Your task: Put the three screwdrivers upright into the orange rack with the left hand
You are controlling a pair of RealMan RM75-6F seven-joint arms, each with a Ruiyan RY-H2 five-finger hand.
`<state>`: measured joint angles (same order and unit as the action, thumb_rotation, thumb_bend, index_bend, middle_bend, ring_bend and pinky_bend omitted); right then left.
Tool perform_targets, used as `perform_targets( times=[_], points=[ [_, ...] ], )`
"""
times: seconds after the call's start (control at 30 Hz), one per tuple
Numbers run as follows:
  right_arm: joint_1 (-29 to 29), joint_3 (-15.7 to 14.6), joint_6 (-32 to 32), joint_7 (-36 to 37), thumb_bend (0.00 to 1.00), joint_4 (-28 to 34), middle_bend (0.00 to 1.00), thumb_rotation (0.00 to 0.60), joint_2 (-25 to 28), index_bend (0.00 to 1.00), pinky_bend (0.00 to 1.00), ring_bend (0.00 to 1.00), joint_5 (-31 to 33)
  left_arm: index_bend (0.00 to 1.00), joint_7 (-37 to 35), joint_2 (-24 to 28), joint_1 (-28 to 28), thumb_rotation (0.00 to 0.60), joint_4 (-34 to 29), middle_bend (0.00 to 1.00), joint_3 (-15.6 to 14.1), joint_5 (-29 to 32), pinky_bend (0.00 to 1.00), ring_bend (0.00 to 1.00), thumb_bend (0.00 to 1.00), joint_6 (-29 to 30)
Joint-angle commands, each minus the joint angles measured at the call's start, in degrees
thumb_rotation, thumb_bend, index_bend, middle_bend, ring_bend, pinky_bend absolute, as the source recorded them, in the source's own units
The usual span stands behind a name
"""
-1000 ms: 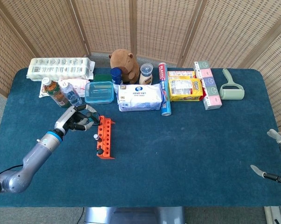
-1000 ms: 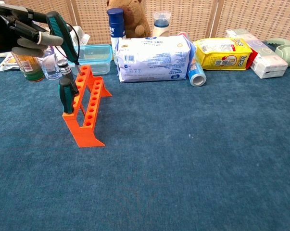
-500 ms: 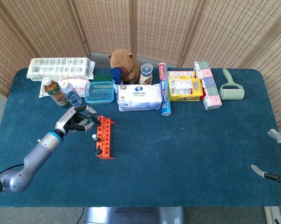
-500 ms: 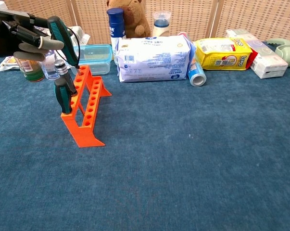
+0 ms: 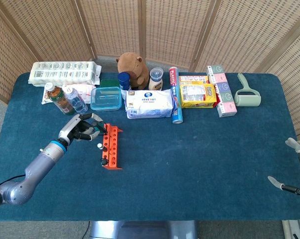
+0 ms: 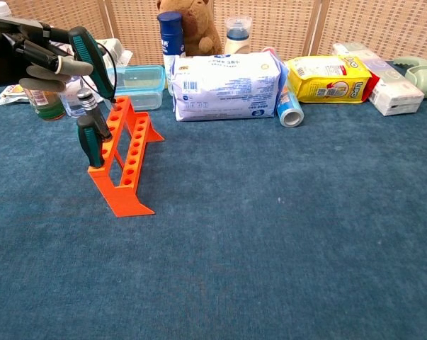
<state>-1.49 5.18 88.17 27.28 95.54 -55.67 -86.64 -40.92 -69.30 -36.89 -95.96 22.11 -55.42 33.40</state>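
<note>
Two screwdrivers already stand in the orange rack [image 6: 122,159], handles up and leaning slightly: a green-handled screwdriver [image 6: 90,139] at the near end and a black-handled screwdriver [image 6: 89,106] just behind it. The rack sits on the blue table [image 6: 284,234], near the left side, with its long axis running away from the chest camera. In the head view the rack [image 5: 111,148] lies just right of the left hand [image 5: 81,127].

The left hand [image 6: 29,51] grasps the third screwdriver [image 6: 91,55], fingers wrapped around its green-and-black handle. The tool is tilted, handle up and to the left, with the shaft pointing down toward the far end of the rack. Whether the tip has entered a hole cannot be determined from either view.

The right hand [image 5: 294,164] appears only at the right edge of the head view, well apart from the rack. Its fingers are spread and hold nothing.

Along the far edge of the table stand a clear plastic box [image 6: 137,79], a white wipes pack [image 6: 227,85], a brown plush toy [image 5: 132,63] and a yellow snack bag [image 6: 325,78].
</note>
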Motion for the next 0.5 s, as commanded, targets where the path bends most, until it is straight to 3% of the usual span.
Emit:
perform_targets(
  times=[0.03,0.5],
  points=[
    [0.01,-0.04,0.02,0.03,0.04,0.05,0.17,0.600,0.01,0.07,0.02,0.09,-0.09,0.58,0.00,0.14,0.20,0.600,0.01,0.94,-0.04,-0.22,0.95,0.98,0.48,0.05],
    [0.03,-0.10,0.11,-0.17,0.04,0.16,0.17,0.600,0.01,0.07,0.02,0.09,-0.28,0.58,-0.85,0.66,0.71,0.600,-0.62,0.94,0.72,-1.87,0.95,0.98,0.47,0.02]
  ],
)
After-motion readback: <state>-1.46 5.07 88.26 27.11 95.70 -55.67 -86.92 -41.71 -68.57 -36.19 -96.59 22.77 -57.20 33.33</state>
